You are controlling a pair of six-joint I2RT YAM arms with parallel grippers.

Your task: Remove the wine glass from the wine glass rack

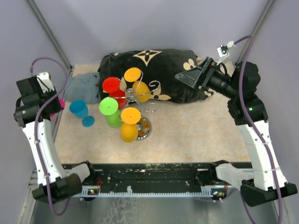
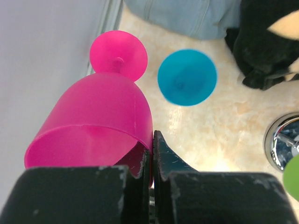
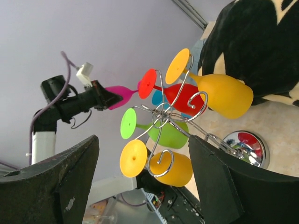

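The silver wire wine glass rack stands mid-table on a shiny round base. Red, orange, green and yellow wine glasses hang from it. My left gripper is at the far left, shut on the rim wall of a pink wine glass, held away from the rack. A blue wine glass is on the table left of the rack. My right gripper is open and empty, up to the right of the rack, facing it.
A black cushion with beige flower shapes lies behind the rack. A grey-blue cloth lies at the back left. Grey walls close the left, back and right sides. A black rail runs along the near edge.
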